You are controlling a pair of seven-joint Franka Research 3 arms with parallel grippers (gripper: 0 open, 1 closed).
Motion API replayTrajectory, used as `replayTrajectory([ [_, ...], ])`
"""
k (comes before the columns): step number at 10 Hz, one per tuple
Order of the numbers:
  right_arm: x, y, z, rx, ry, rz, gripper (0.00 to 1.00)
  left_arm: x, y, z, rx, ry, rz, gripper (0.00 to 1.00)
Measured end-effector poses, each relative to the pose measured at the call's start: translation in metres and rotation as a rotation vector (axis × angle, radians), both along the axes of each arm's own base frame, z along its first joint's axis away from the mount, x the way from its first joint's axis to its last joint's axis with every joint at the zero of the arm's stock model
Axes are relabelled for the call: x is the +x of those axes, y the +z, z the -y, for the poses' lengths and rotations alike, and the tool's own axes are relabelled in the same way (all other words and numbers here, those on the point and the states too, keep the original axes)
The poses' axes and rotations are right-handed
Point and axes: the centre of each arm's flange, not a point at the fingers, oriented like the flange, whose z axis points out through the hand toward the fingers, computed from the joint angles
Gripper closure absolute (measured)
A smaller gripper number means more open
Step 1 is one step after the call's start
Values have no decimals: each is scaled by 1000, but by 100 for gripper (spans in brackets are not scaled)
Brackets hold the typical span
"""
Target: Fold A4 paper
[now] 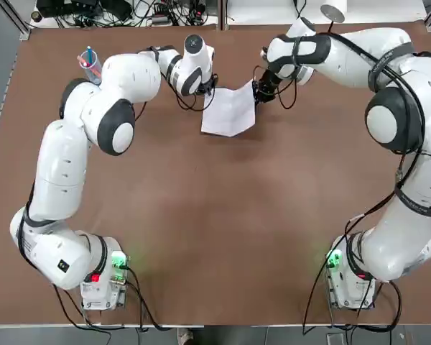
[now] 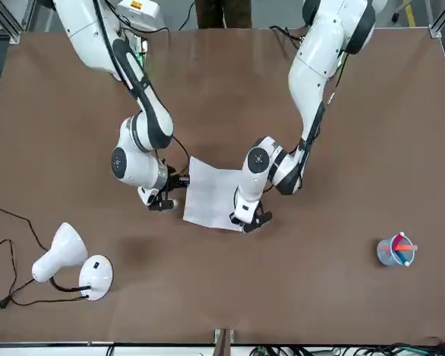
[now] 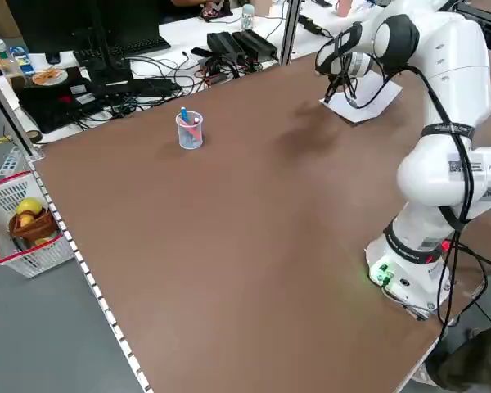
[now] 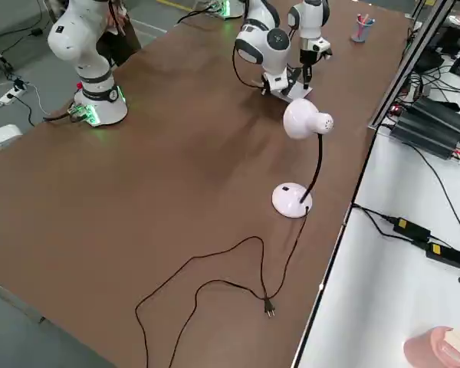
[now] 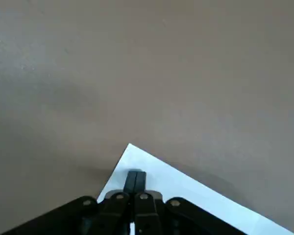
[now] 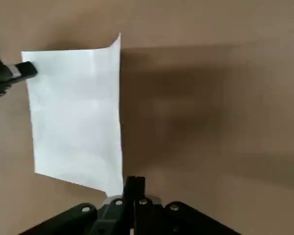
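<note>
The A4 paper [image 1: 230, 111] is a small white sheet lying on the brown table [image 1: 215, 230] at the far middle, between the two arms. My left gripper [image 1: 210, 90] is shut, and its tips [image 5: 135, 175] rest on the A4 paper [image 5: 186, 191] just inside one far corner. My right gripper [image 1: 258, 92] is shut too, with its tips [image 6: 134, 180] right beside the opposite near corner of the A4 paper [image 6: 73, 117]. One long edge of the sheet curls up slightly. I cannot tell whether either gripper pinches the sheet.
A white desk lamp [image 2: 67, 259] stands near the table's far edge on my right side, and its cord [image 4: 215, 284] trails over the table. A clear cup of pens [image 1: 90, 66] stands at the far left. Cables and power bricks lie beyond the far edge.
</note>
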Motion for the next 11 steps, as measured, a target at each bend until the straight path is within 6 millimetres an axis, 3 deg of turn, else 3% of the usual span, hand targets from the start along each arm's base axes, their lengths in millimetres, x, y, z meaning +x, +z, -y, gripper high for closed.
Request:
replayTrajectory([
  [4,-4,17,-33,80,-28,-3,98,0,0,0,0,0,0,99],
  [6,-15,19,-59,119,-30,-18,98,0,0,0,0,0,0,99],
  [8,-26,6,-81,113,-32,2,98,0,0,0,0,0,0,99],
  [11,-33,-36,-89,74,-47,4,98,0,0,0,0,0,0,99],
])
